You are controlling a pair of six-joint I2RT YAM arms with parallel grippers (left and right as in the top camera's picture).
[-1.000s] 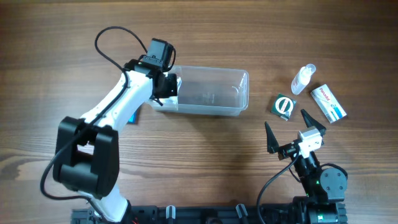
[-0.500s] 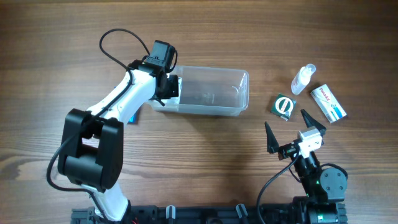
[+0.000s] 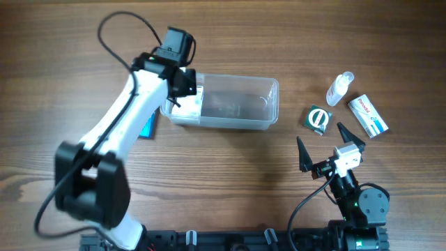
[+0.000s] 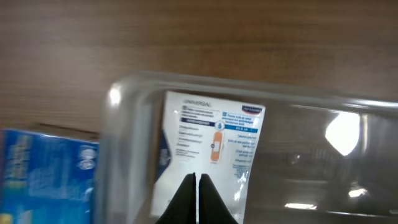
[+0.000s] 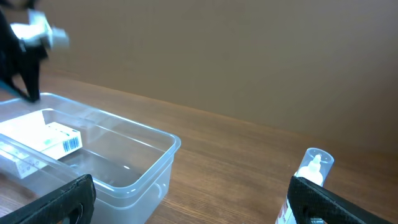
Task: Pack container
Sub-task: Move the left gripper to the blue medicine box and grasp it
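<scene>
The clear container lies at the table's far middle, and a white box with blue print rests flat in its left end. My left gripper hangs over that box, shut with nothing between its fingers; from overhead the left gripper is above the container's left end. My right gripper stands open and empty near the front right. In the right wrist view the right gripper faces the container and the white box inside it.
A blue box lies on the table just left of the container. At the right stand a small clear bottle, a green box with a round emblem and a white box.
The left arm has swung, its elbow moving left, and its shut gripper has shifted a little toward the far side over the container's left end. The right arm has not moved.
</scene>
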